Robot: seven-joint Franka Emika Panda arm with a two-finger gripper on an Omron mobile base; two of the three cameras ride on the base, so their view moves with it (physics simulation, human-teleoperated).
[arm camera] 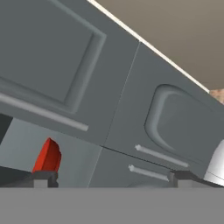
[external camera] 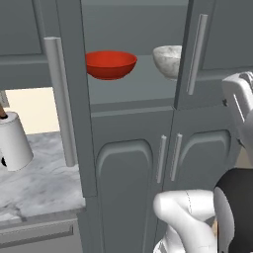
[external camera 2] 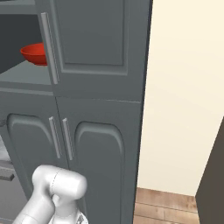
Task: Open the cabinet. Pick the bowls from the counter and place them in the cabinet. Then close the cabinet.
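Note:
The cabinet (external camera: pixel 132 94) has its left door (external camera: pixel 74 113) swung wide open. Its right door (external camera: pixel 220 39) stands across the right of the opening. On the grey shelf inside sit both bowls, the red bowl (external camera: pixel 111 64) on the left and the marbled bowl (external camera: pixel 167 59) on the right, partly behind the right door's edge. The red bowl (external camera 2: pixel 34 53) also peeks out beside the right door's bar handle (external camera 2: pixel 49 48). In the rolled hand view my gripper (arm camera: pixel 113 177) is open with nothing between its fingertips (arm camera: pixel 43 177). It faces the right door (arm camera: pixel 52 65), with a sliver of the red bowl (arm camera: pixel 48 156) in sight.
The marble counter (external camera: pixel 44 183) lies at lower left with a white paper-towel roll (external camera: pixel 12 143) on it. Arched lower doors (external camera: pixel 128 188) with short handles are below the shelf. A cream wall (external camera 2: pixel 183 87) and wood floor (external camera 2: pixel 166 205) are to the right.

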